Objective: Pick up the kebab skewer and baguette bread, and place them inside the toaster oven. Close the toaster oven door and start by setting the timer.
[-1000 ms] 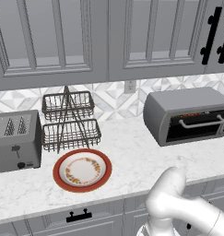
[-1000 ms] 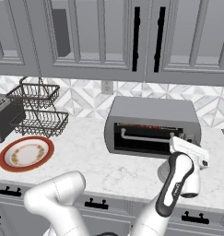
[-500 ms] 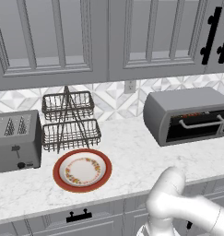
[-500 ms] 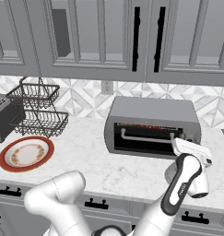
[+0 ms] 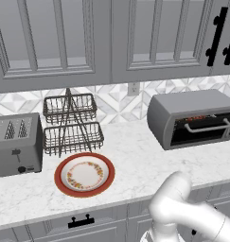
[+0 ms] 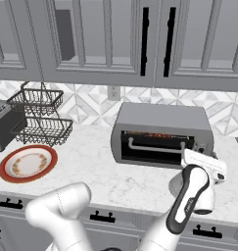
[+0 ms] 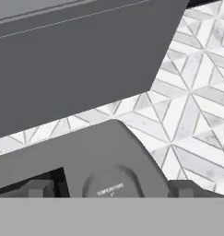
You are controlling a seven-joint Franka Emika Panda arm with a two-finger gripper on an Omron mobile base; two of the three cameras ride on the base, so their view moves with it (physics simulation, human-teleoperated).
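Left base view: no change; wide grey metal toaster oven (image 5: 192,118) slightly open, red-rimmed plate (image 5: 84,174) bare.

Right base view: claw (image 6: 204,164) still at the oven's right-hand controls.

Hand view: round grey dial (image 7: 112,182) just ahead; claw's state: cannot tell. Food presumably inside; door next.

even, soft rendered light, faint shadows, no glare; hand view slightly blurry up close.

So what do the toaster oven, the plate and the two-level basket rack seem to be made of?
Toaster oven: looks like brushed grey metal, matte and evenly grey, with a dark glass-like door and a silver bar handle.
Plate: probably glazed ceramic, white with a floral ring and a red rim.
Basket rack: thin dark wire, seemingly metal, because the tiles show through its mesh.
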